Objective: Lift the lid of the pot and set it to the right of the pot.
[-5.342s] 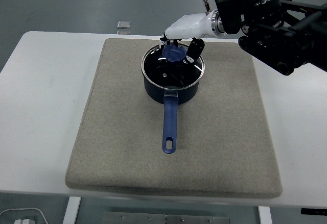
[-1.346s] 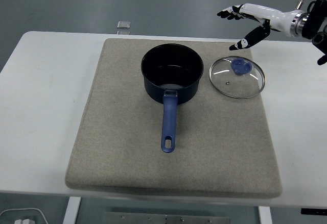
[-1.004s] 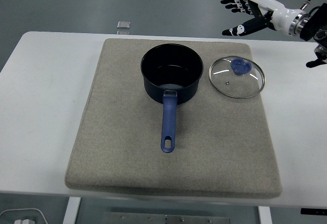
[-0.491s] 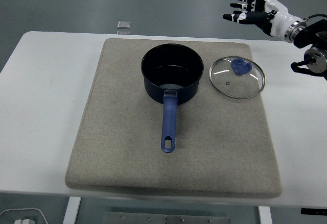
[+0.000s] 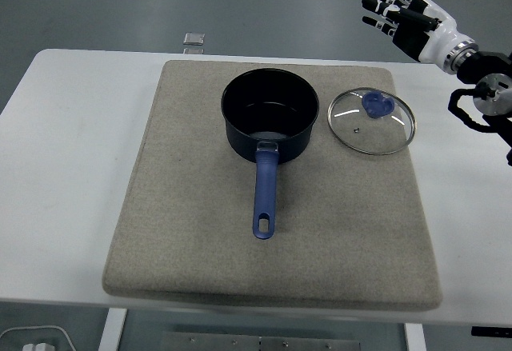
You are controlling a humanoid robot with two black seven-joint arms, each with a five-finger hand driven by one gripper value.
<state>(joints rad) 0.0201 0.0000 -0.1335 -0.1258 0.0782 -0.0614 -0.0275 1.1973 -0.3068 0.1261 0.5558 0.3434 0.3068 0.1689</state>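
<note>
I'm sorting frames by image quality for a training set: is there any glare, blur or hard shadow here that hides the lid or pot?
Head view: sharp throughout, lighting soft and even; the glass lid carries thin white reflection streaks but its blue knob and rim read clearly; the pot interior is dark with a faint sheen; the right hand shows no motion blur.

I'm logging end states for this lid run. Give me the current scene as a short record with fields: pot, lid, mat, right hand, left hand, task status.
pot: dark blue pot, uncovered, handle toward the near edge
lid: glass lid, flat on the mat, right of the pot, apart from it
mat: grey mat on the white table
right hand: right hand raised at upper right, fingers spread, holding nothing
left hand: not in view
task status: lid placed
</note>
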